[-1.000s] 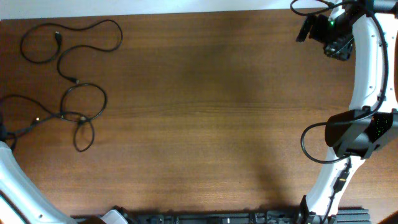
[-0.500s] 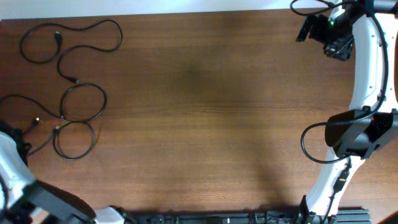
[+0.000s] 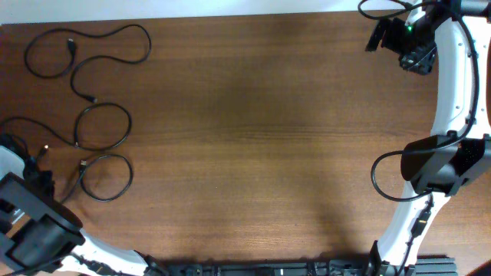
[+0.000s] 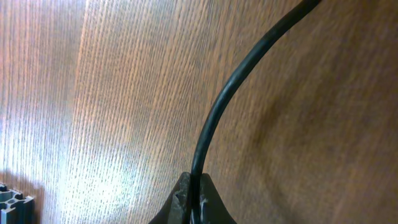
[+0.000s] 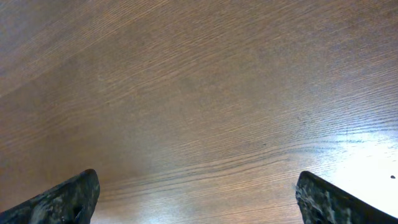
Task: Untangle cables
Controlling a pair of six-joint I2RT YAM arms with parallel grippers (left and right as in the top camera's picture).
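- Lying as loose open curls, the cables (image 3: 103,126) spread along the left edge of the wooden worktop (image 3: 253,138). They run from the back-left corner down to a round loop towards the front-left corner.
- The left gripper (image 4: 194,200) sits at the left edge, near that round loop.
- Its jaws are pressed together on one black strand, which rises from the fingertips in a long curve across the left wrist view.
- The right gripper (image 5: 198,198) hovers over the back-right corner, jaws spread wide and holding nothing, with only bare wood grain below them.
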